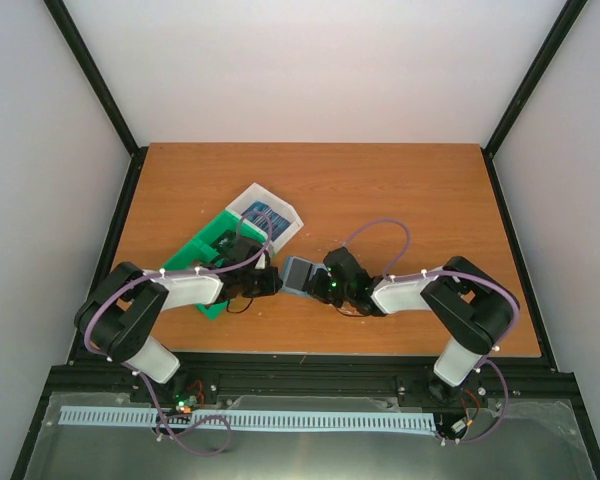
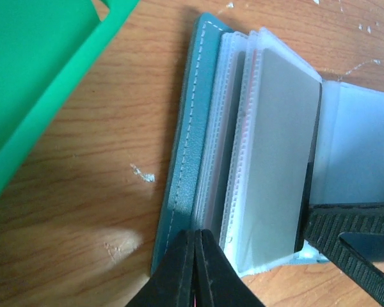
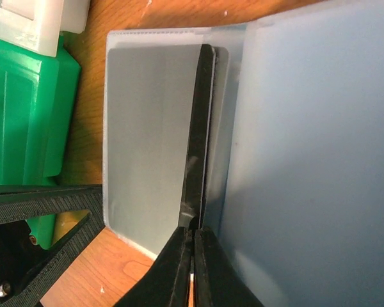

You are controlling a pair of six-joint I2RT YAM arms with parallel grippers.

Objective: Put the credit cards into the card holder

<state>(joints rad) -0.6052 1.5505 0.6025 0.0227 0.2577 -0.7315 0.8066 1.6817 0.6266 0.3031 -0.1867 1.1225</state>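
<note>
The teal card holder [image 1: 298, 273] lies open on the table between both grippers. In the left wrist view its cover [image 2: 185, 141] sits at the left, with clear plastic sleeves [image 2: 275, 153] fanned up beside it. My left gripper [image 2: 199, 238] is shut on the holder's near edge, where the first sleeves meet the cover. My right gripper [image 3: 193, 235] is shut on a dark credit card [image 3: 198, 134]. That card is mostly inside a grey-looking clear sleeve [image 3: 147, 141], with only a dark strip sticking out. More credit cards [image 1: 265, 213], blue ones, lie in the white bin.
A green bin [image 1: 205, 262] sits just left of the holder, under my left arm, and its rim [image 2: 64, 83] is close to the cover. The white bin [image 1: 283, 230] stands behind it. The right gripper's fingers [image 2: 352, 233] show at the holder's far side in the left wrist view.
</note>
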